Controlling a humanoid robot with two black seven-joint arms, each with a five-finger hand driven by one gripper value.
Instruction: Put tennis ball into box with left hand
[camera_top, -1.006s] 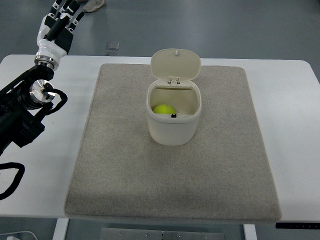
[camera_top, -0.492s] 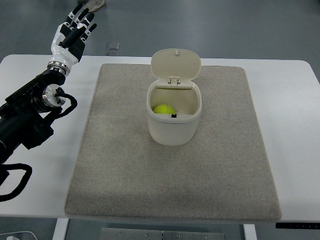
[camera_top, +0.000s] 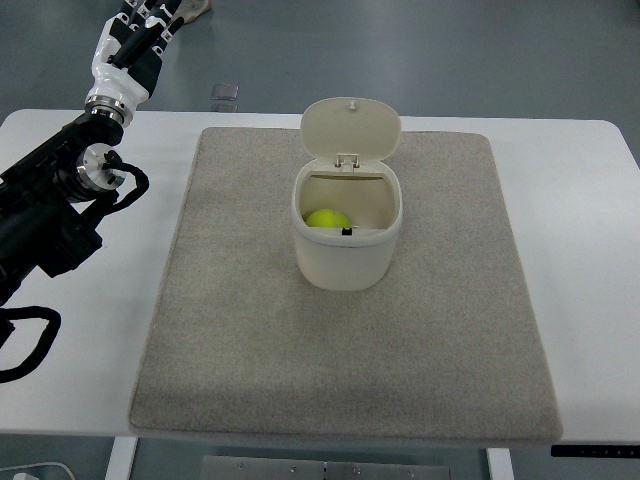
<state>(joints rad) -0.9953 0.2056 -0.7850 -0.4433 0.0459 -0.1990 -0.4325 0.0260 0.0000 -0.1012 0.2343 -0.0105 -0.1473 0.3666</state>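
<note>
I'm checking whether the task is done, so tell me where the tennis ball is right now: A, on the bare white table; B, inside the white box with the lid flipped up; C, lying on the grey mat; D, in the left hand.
B: the yellow-green tennis ball sits inside the open white box, while the left hand is far off at the top-left corner.

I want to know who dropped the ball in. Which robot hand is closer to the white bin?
The left hand, simply because only it shows. It is far off at the top left corner, past the table edge, away from the white bin holding the tennis ball. The right hand is out of view.
</note>
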